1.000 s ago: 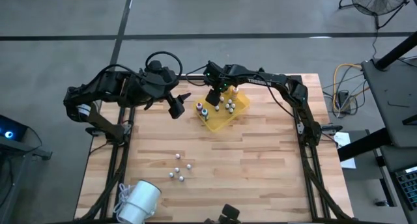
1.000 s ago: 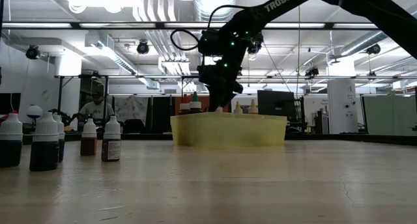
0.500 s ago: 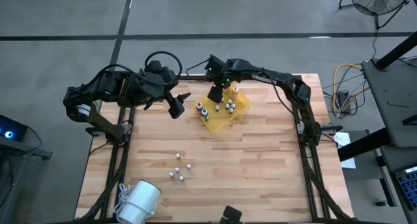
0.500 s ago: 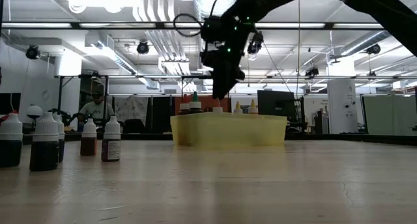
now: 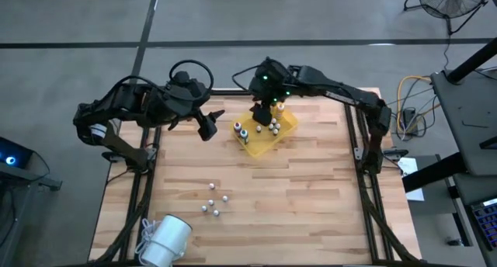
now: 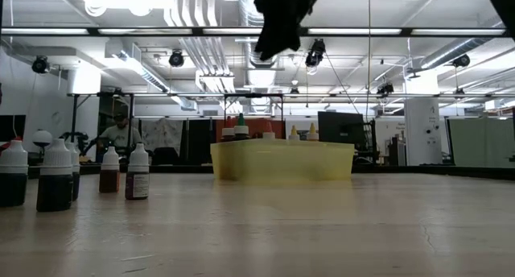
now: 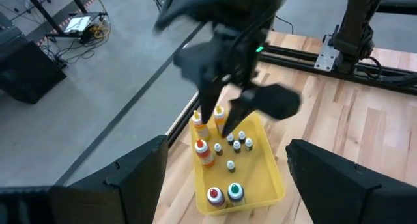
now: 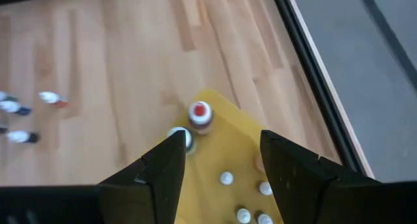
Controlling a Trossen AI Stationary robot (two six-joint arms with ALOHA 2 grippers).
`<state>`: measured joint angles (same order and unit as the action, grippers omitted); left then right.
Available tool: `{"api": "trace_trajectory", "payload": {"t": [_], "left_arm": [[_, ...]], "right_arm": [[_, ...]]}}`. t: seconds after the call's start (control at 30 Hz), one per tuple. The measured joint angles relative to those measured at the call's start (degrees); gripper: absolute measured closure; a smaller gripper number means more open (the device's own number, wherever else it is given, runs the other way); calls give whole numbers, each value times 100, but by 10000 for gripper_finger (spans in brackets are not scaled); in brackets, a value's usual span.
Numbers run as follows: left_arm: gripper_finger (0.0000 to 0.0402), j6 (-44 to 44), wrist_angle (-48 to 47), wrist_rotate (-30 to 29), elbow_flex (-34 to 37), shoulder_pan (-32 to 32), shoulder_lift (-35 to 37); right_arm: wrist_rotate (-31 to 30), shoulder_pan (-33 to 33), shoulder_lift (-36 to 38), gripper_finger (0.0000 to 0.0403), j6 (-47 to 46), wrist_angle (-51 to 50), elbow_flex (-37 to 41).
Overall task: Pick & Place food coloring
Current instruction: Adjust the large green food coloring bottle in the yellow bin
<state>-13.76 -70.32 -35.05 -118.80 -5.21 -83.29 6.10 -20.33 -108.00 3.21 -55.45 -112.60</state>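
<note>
Because our right gripper (image 5: pixel 264 110) hangs high over the yellow tray (image 5: pixel 289 127) with its fingers parted and nothing between them, we judge a bottle has been set down. Several food coloring bottles (image 7: pixel 229 165) stand upright in the tray, more wait on the table (image 5: pixel 311 189). Our left gripper (image 5: pixel 208 126) waits beside the tray, spread wide and empty.

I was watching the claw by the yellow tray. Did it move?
Yes. The right gripper has gone up, away from the yellow tray; its fingers are open and hold nothing.
</note>
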Motion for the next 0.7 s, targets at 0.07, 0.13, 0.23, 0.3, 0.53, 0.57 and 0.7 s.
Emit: {"api": "trace_trajectory", "payload": {"t": [0.07,0.13,0.23,0.3,0.53,0.57,0.7], "left_arm": [[117,-5,-77,0,0,0,5],[117,-25,-138,0,0,0,5],[118,-43,-228,1,1,0,5],[124,-109,-306,2,2,0,5],[186,-184,-387,276,13,0,7],[196,-183,-389,383,15,0,7],[236,-189,-425,787,109,-1,11]], "right_arm": [[-2,114,173,216,30,-2,36],[-3,218,348,216,27,7,81],[-1,328,634,217,20,42,265],[-3,389,830,223,-27,34,486],[-4,563,1824,296,-424,452,1662],[-5,599,2000,309,-516,620,1862],[-12,727,2740,358,-892,1251,2643]]}}
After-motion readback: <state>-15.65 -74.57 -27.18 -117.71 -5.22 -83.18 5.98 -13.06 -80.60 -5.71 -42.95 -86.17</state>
